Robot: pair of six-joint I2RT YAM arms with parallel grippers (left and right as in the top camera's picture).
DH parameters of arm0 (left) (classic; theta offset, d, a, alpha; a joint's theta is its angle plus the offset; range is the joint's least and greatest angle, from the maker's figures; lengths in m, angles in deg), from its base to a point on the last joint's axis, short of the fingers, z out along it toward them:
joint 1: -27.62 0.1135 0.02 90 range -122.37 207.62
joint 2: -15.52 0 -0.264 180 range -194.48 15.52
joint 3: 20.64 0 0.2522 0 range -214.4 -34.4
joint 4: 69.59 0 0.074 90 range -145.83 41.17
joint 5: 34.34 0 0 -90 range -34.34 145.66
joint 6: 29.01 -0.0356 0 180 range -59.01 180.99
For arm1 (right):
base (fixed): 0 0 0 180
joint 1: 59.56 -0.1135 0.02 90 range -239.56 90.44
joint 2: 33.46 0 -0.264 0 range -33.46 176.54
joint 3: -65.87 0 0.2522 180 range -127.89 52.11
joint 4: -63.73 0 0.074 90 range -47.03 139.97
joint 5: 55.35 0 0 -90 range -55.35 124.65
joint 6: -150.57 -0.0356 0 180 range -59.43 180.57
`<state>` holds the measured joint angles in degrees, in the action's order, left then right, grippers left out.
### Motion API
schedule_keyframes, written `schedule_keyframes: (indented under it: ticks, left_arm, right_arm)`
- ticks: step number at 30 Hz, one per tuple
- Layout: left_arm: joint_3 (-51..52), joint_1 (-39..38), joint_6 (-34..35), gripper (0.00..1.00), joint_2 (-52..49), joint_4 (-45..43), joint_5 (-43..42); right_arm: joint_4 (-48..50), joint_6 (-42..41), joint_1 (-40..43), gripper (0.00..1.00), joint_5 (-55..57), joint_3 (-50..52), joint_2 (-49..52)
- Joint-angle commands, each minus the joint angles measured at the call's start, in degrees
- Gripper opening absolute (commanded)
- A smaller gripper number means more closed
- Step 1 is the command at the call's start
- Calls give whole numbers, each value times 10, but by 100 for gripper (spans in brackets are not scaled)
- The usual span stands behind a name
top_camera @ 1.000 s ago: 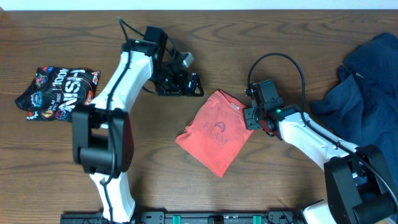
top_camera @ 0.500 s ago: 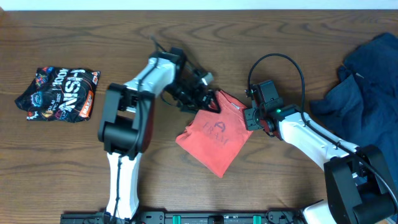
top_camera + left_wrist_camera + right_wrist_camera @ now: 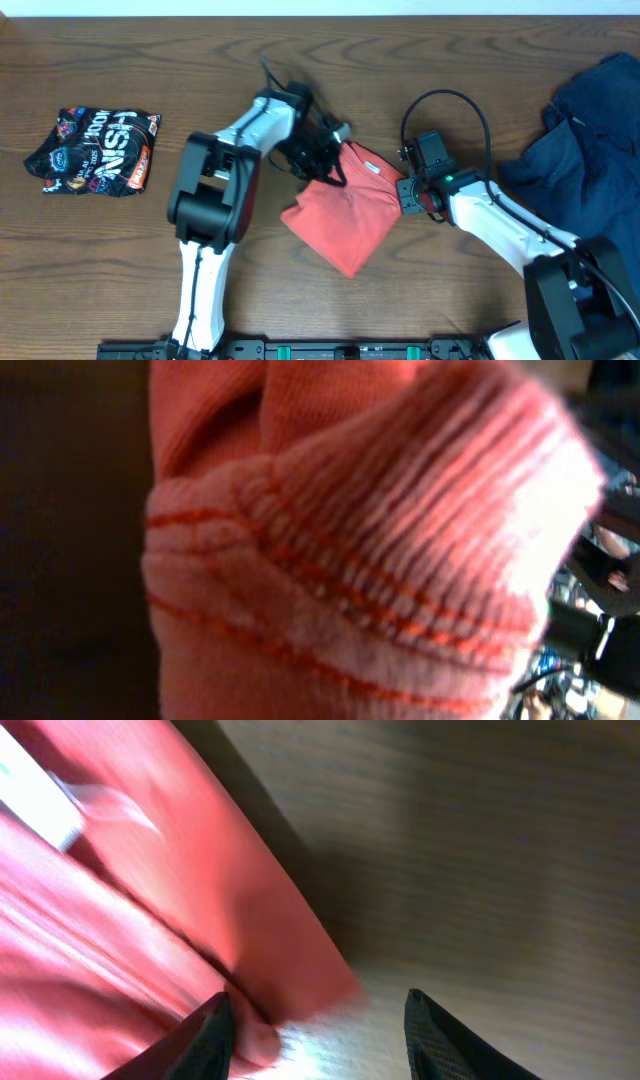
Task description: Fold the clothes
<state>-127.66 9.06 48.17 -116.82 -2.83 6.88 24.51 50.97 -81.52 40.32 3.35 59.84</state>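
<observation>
The coral-red T-shirt (image 3: 340,215) lies folded into a rough diamond at the table's middle, with its lettered side up. My left gripper (image 3: 328,162) is down on the shirt's upper left edge and shut on the fabric. Ribbed coral cloth (image 3: 350,560) fills the left wrist view and hides the fingers. My right gripper (image 3: 405,192) sits at the shirt's right corner, open. In the right wrist view the shirt's corner (image 3: 200,900) reaches between the jaws (image 3: 325,1040), against the left fingertip (image 3: 212,1032). Dark navy clothes (image 3: 590,140) lie heaped at the far right.
A flat black bundle with bright printing (image 3: 95,150) lies at the far left of the wooden table (image 3: 480,60). The right arm's black cable (image 3: 445,95) loops above its wrist. The arm bases stand along the front edge.
My left arm swung right from bare table onto the shirt's upper left edge, and its gripper went from open to shut on the cloth. The chest lettering no longer shows clearly. The right gripper stayed put.
</observation>
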Motion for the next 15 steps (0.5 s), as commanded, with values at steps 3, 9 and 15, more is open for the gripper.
schedule_keyframes:
  ticks: [3, 9, 15]
  left_arm:
    - [-45, 95, 59, 6, 59, -2, 94]
    - [-54, 227, 117, 6, 160, -15, 162]
    - [-54, 366, 135, 6, 224, -49, 184]
  right_arm:
    - [-25, -6, 34, 55, 46, -11, -90]
    - [-72, -6, 73, 56, 46, -11, -176]
    - [-105, -6, 87, 56, 46, -11, -210]
